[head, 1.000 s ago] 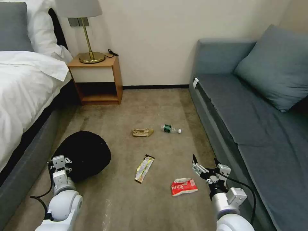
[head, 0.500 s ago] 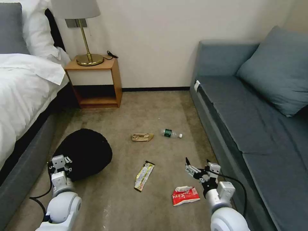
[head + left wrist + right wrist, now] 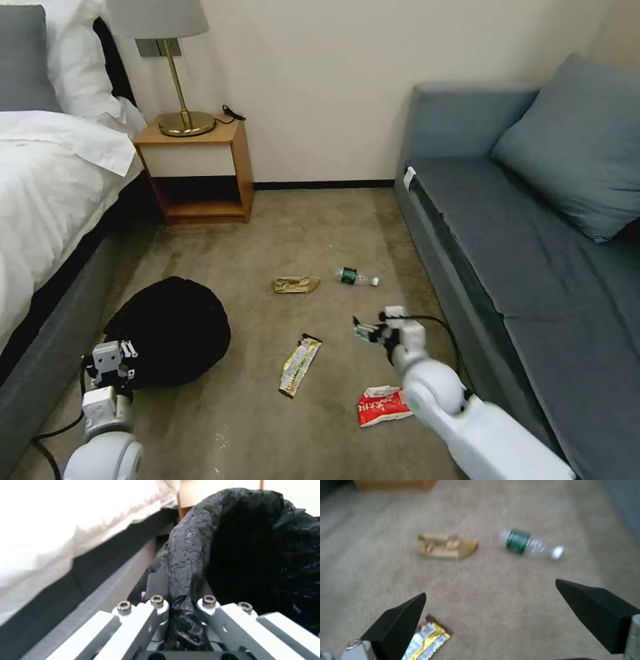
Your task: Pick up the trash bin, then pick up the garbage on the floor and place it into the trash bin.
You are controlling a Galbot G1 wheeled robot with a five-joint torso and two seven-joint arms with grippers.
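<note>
My left claw point(image 3: 181, 605) is clamping the black-lined trash bin point(image 3: 170, 330) by its rim beside the bed point(image 3: 47, 200), seemingly lifted, while my right claw point(image 3: 365, 330), spread open, is hovering over the carpet between the wrapper point(image 3: 299, 365) and bottle point(image 3: 357, 277).

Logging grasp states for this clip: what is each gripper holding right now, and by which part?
The left gripper is shut on the trash bin, pinching its bag-covered rim. The right gripper is open over the carpet, holding nothing.
</note>
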